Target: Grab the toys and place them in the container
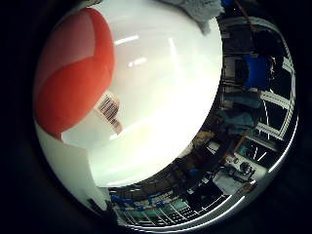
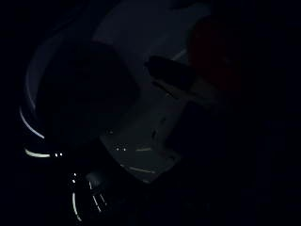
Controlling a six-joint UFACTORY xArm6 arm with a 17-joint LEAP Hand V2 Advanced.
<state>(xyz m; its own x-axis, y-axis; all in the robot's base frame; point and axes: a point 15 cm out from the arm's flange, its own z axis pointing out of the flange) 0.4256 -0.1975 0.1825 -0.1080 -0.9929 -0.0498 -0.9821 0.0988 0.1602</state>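
Toy (image 1: 73, 92): in the little-finger view a red, rounded plush shape with a barcode tag (image 1: 110, 111) lies on the white tabletop (image 1: 161, 97), filling much of the view, so it is close under the palm. A grey cloth (image 1: 197, 9) lies well beyond it. It looks soft and light; a squeeze around its bulging middle should hold. The thumb view is too dark: whether the robot hand's fingers are apart or curled, I cannot tell.

Cluttered room beyond glossy white table (image 1: 161, 97).
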